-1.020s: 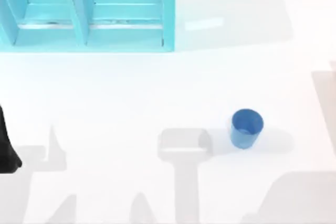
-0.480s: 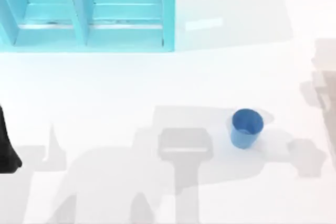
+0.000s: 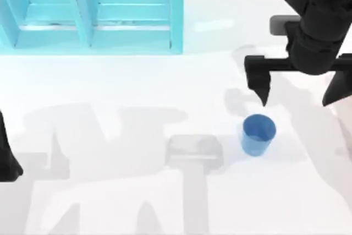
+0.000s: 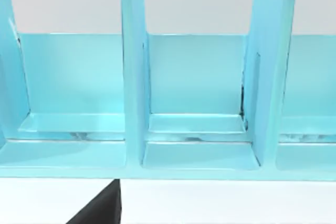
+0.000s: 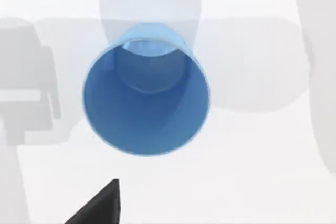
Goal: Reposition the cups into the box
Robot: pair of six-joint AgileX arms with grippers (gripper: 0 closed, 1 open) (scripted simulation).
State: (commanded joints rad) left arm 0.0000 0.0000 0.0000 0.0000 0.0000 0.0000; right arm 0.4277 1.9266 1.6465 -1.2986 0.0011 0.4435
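Observation:
A plain blue tapered cup (image 3: 257,134) stands upright on the white table, right of the middle. The right wrist view looks straight down into the cup (image 5: 146,90). My right gripper (image 3: 298,96) hangs open just behind and to the right of it, and one black fingertip (image 3: 263,93) ends close to the cup's far rim. Nothing is between its fingers. The light blue box (image 3: 93,12) with upright dividers stands at the back left, and its compartments (image 4: 194,108) face the left wrist camera. My left gripper (image 3: 6,160) is parked at the table's left edge.
The white table (image 3: 137,97) stretches between the cup and the box, crossed by grey shadows of the arms. The right arm's dark body (image 3: 316,20) reaches in from the back right corner.
My right arm has come into the top view from the back right, with its open gripper now close behind the blue cup. The cup and the left arm have not moved.

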